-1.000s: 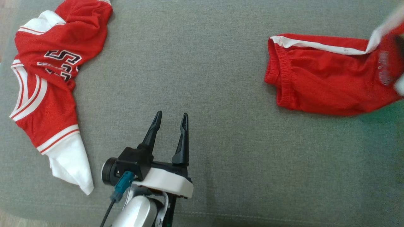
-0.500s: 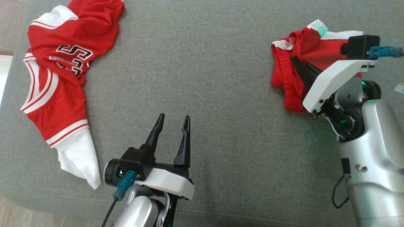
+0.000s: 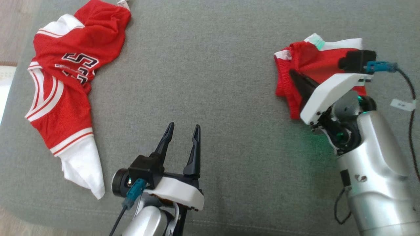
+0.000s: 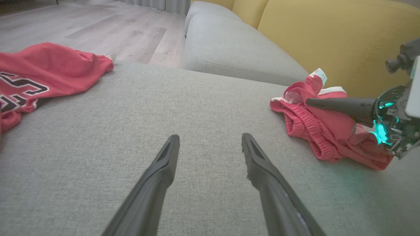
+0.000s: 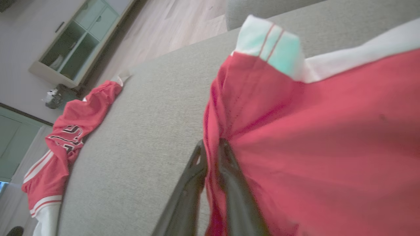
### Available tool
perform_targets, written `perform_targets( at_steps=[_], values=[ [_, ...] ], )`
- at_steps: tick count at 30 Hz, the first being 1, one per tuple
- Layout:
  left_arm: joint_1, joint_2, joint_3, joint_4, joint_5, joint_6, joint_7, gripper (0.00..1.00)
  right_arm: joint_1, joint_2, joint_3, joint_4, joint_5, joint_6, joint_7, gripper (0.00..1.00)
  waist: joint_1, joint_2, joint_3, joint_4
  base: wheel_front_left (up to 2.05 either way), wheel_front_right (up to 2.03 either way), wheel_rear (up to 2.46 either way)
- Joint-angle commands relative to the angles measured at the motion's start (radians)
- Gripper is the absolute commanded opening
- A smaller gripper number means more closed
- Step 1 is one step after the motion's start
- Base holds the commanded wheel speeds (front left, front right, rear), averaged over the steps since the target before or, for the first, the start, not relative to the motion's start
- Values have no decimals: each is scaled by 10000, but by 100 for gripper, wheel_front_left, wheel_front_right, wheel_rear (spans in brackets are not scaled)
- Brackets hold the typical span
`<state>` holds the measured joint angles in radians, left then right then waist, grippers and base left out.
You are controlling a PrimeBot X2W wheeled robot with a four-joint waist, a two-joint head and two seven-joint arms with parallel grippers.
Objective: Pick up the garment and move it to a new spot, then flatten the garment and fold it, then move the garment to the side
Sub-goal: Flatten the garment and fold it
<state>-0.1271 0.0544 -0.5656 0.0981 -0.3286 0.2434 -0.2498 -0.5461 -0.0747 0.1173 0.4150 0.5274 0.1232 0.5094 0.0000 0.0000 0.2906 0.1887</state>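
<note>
Left gripper [image 3: 183,126]: low in the head view, left of centre, fingers pointing up the frame. Its jaws are spread wide with nothing between them, over bare grey fabric.
Left wrist plug [image 3: 133,194]: teal, with a dark cable, near the bottom edge beside the black camera housing.
Right forearm [image 3: 377,177]: silver, rising from the lower right corner of the head view to a white wrist shell, with a green glow at the joint.
Right gripper [image 3: 293,74]: right of centre in the upper half, dark fingers pointing to the upper left. Its jaws are pressed together, pinching a fold of red cloth; in the right wrist view the fabric runs between the two fingers.
Red shorts [image 3: 315,62]: upper right of the head view, bunched up and held by the right gripper. The elastic waistband faces the heap's left edge and white trim sits on top. In the left wrist view the lower folds lie on the cushion.
Seat cushion [image 3: 223,65]: grey weave, carrying both garments.
Red jersey [image 3: 62,85]: upper left of the head view, crumpled, with white stripes, black-and-white numerals and a white hem trailing to the lower left. It lies well apart from the shorts and both grippers.
Second cushion [image 4: 229,49]: grey, beyond the seat, top centre of the left wrist view.
Yellow backrest [image 4: 344,39]: upper right of that view, behind the shorts.
Wood floor [image 4: 98,23]: upper left of that view.
Cabinet [image 5: 78,39]: glass-fronted, far off in the upper left of the right wrist view.
</note>
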Motion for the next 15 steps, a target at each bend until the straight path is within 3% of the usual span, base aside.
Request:
perform_targets(
  at_steps=[1,12,15],
  values=[
    [-111,-40,293,-277,-93,47,-120,100,-367,230,361,-302,196,75,-211,100,0,0,-82,-65,0,0,0],
    [151,-41,658,-108,-138,20,-120,100,442,242,2018,-875,1627,75,-1135,100,0,0,-929,-833,0,0,0],
    [356,-41,883,-20,-123,-5,-120,100,1012,-45,2299,-1411,1553,75,-1673,100,0,0,-1400,-1093,0,0,0]
  ],
)
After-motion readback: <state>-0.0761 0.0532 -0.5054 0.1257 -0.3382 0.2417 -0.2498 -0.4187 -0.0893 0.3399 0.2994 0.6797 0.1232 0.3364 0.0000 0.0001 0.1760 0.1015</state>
